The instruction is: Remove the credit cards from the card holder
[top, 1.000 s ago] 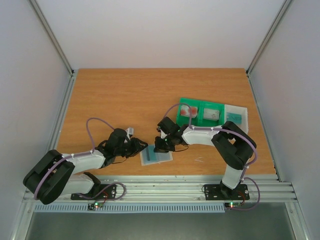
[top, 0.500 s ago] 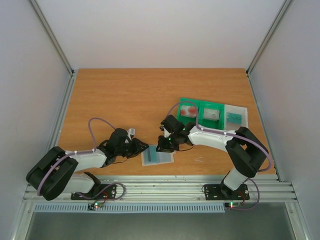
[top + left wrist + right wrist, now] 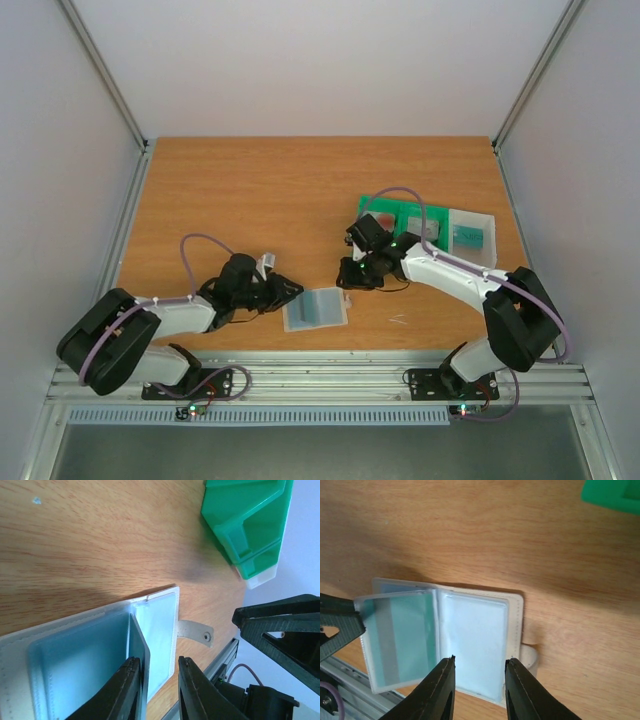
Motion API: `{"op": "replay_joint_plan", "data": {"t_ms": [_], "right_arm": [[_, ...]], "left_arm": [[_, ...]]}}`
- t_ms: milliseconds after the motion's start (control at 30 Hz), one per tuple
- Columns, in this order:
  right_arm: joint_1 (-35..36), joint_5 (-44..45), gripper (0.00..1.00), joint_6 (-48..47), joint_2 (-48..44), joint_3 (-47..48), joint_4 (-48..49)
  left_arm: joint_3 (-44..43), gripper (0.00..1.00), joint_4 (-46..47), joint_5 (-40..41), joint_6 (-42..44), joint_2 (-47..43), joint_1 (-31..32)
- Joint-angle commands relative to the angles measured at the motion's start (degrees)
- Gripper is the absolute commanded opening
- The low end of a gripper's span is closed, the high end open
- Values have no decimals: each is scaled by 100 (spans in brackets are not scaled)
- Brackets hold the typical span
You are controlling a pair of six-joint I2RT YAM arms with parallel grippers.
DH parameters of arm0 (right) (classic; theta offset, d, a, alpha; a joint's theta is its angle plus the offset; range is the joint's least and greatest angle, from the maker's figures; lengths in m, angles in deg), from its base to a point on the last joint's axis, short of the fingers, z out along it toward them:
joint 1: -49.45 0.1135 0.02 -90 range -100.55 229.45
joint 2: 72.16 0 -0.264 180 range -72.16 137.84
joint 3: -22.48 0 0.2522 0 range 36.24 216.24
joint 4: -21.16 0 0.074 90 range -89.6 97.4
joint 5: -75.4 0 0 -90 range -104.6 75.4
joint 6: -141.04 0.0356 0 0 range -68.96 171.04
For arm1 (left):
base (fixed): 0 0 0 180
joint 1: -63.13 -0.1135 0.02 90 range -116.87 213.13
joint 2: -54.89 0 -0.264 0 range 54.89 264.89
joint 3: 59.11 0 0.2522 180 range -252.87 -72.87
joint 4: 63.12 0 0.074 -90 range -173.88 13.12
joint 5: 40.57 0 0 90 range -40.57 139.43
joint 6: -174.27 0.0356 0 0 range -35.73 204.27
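- In the top view the right arm and its cable lie across the green tray [image 3: 385,206], so its compartments are partly covered, but a red item and a pale block can still be made out.
- The left wrist view cuts the card holder [image 3: 316,308] off at its lower left. Only the corner of the tray shows there, with some of its inside.
- The card holder lies open on the bench [image 3: 250,190] near the front edge, between the two grippers. Its small tab [image 3: 196,630] sticks out on the side towards the right gripper.
- One flap [image 3: 397,637] of the holder is raised off the rest, and a teal card [image 3: 405,645] with a grey stripe shows through it.
- The pocket beside the flap looks pale and uniform; whether a card sits in it is unclear.
- The clear box [image 3: 486,222], touching the tray's right end, holds a second teal card [image 3: 470,236].
- The left gripper [image 3: 158,660] is narrowly parted. The flap's edge stands in the gap against one finger and is not clamped from both sides.
- The right gripper [image 3: 480,660] is above the holder's pale pocket. It has a small gap between its fingers and grasps nothing.
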Motion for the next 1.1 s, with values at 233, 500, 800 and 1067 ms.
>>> {"op": "replay_joint_plan", "data": {"t_ms": [233,500,800,1067], "right_arm": [[-147,-190,32,-253,132,-312,23],[-148,-519,33,-230,218,-542,200],[-147,-549,29,-184,120,-751,256],[-148,-575,28,-47,73,-961,422]], "left_arm": [[-299,23,619,-230,-187,311,86],[-507,24,659,-243,-182,507,259],[-758,27,780,-247,-167,863,499],[-765,28,46,115,68,366,536]]}}
